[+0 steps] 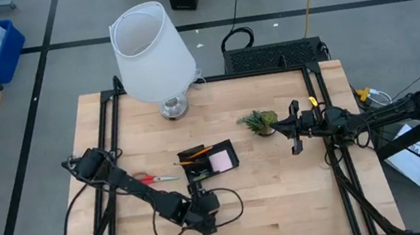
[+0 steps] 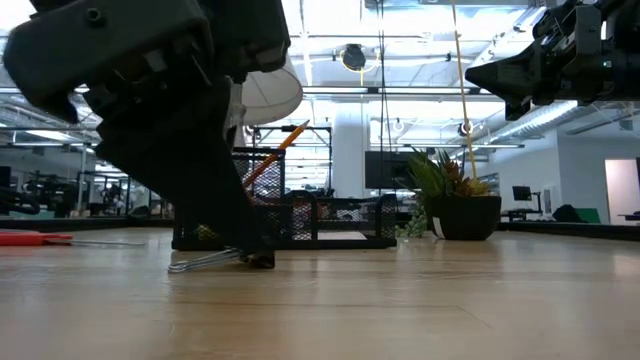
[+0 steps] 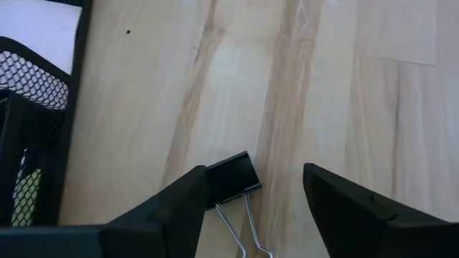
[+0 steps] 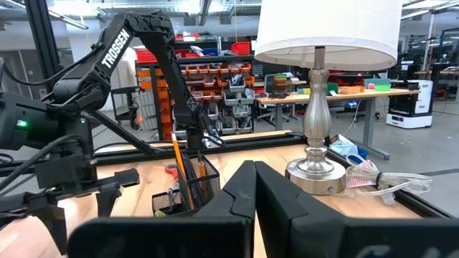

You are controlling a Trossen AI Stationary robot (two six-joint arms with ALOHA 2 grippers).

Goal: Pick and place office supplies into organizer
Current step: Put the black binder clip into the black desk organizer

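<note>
Just beside organizer (image 3: 32,93), left end effector (image 3: 251,208) straddles binder clip (image 3: 233,175).

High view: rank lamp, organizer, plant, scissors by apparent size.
1. lamp, though it stands tall, nearer the camera
2. organizer
3-4. plant and scissors look too alike to rank

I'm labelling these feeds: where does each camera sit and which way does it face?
High: overhead, straight down; both arms, organizer.
Low: table height, level across; left gripper at the binder clip.
Left wrist: looks down past open fingers at the clip.
Right wrist: above the table, faces lamp, left arm.
Lamp and organizer show in high and right wrist.
</note>
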